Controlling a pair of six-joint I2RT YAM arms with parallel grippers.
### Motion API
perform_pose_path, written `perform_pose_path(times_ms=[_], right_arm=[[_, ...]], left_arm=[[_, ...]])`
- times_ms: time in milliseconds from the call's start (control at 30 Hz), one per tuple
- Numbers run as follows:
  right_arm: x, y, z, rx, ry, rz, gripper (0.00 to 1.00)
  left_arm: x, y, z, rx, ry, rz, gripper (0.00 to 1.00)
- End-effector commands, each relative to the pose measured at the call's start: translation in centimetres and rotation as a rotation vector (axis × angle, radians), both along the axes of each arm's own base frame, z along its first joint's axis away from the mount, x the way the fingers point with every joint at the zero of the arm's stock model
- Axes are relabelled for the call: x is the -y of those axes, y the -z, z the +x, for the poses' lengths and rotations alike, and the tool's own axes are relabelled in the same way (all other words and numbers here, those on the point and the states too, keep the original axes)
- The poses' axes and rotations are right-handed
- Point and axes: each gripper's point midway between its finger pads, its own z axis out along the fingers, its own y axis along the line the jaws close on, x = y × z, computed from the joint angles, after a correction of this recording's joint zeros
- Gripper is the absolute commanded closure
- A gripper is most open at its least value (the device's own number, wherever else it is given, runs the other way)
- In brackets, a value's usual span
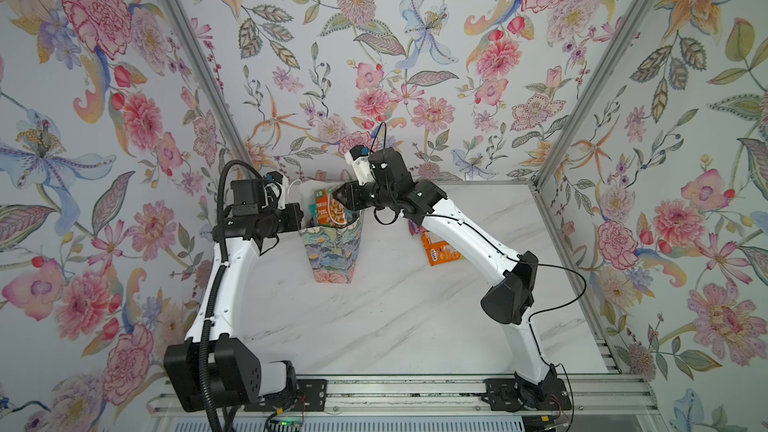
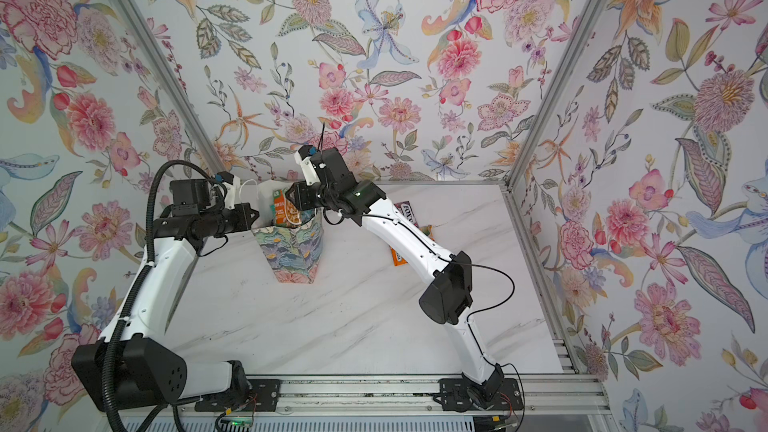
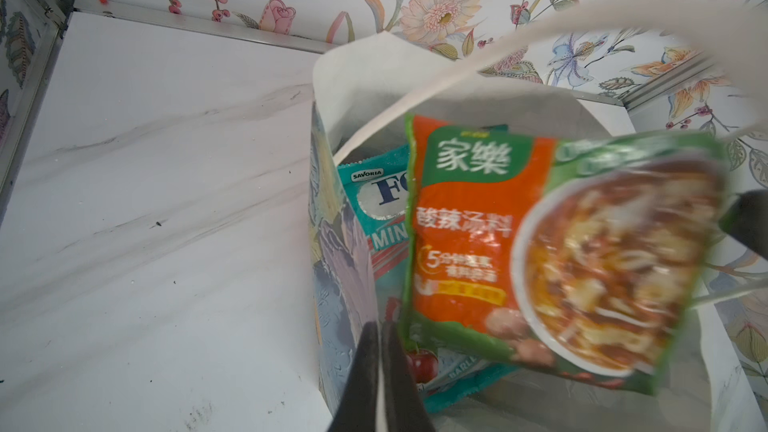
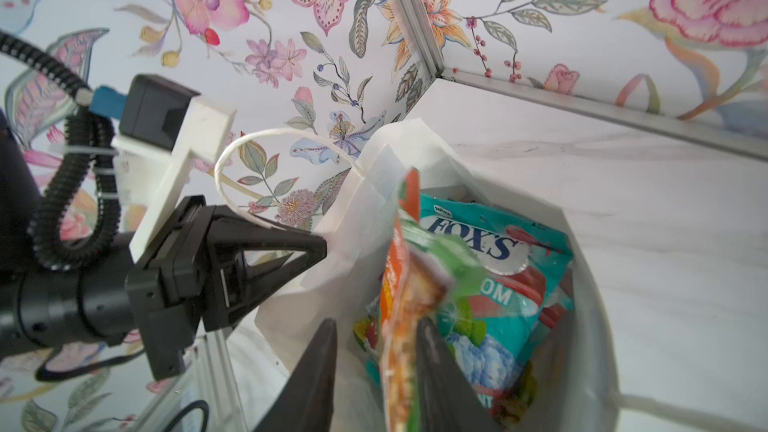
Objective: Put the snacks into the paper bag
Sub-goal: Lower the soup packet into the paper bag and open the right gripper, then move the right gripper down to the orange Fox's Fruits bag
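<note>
Paper bag [image 1: 332,251]: stands upright toward the back left of the marble-look table [image 1: 395,317]; mouth open, white lining showing, blue-green painted print outside.
Left gripper [image 4: 318,248]: clenched on the bag's rim at its left wall, holding the mouth spread.
Right gripper [image 4: 376,326]: poised over the mouth with its jaws parted; nothing is pinched.
Orange-green soup packet [image 3: 498,243]: on edge and loose between the right jaws, blurred; its lower end looks to be below the rim and its upper part is above it.
Teal FOX'S packet [image 4: 490,243]: inside the bag against a wall, with other packets under it.
Snacks outstanding: an orange packet [image 1: 440,251] and a purple FOX'S packet [image 2: 405,211] lie on the table to the right, partly hidden by the right arm; whether there are more cannot be told.
Step in hand: dropping the soup packet into the bag; the task is judged well past half.
Handling note: the left pinch should hold firm so the tall, narrow bag does not tip or fold shut. The right gripper should rise straight up, clear of the rim and the white cord handle [image 4: 266,135], without dragging the packet out. The glossy packet may hang up on the teal one and need a nudge down.
</note>
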Motion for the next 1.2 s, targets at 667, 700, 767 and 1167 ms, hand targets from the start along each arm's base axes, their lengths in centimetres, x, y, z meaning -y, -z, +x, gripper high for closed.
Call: perform_pose_path(times_ms=[667,700,767,1167], right_arm=[[6.5,-7.8,-1.3,0.186,0.119,0.039,0.53],[7.0,-7.6,-1.3,0.184,0.128,0.039,0.53],[8.5,-7.3,-1.4,0.186,0.162,0.039,0.53],[23.5,1.9,-1.3,0.015,0.517,0.024,0.47]], left_arm=[[0.5,0.3,-0.2,-0.017,0.024,-0.005,0.97],[0.5,0.3,-0.1,-0.015,0.025,-0.005,0.97],[0.5,0.3,-0.1,-0.016,0.025,-0.005,0.97],[0.5,0.3,-0.1,-0.015,0.023,-0.009,0.97]])
